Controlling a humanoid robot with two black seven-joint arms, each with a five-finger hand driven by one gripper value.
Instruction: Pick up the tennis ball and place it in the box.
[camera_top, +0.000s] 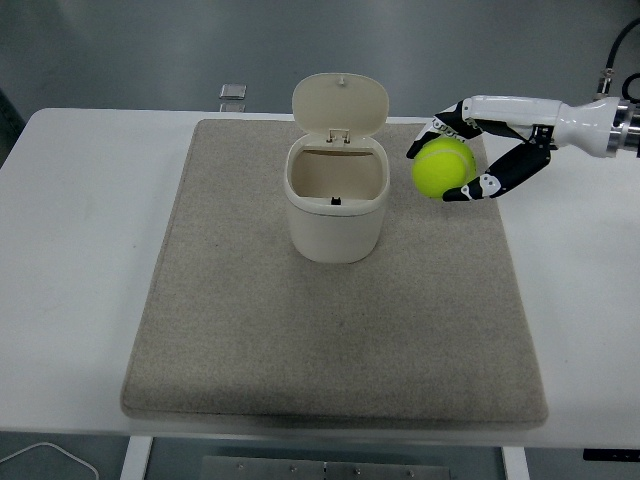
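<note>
A yellow-green tennis ball is held in my right hand, whose black and white fingers are curled around it. The hand holds the ball in the air, just right of the box and about level with its rim. The box is a cream bin that stands upright on the mat, its hinged lid flipped up and open at the back. Its inside looks empty. My left arm is out of view.
A grey-beige mat covers most of the white table. A small clear object lies at the table's far edge, behind the mat.
</note>
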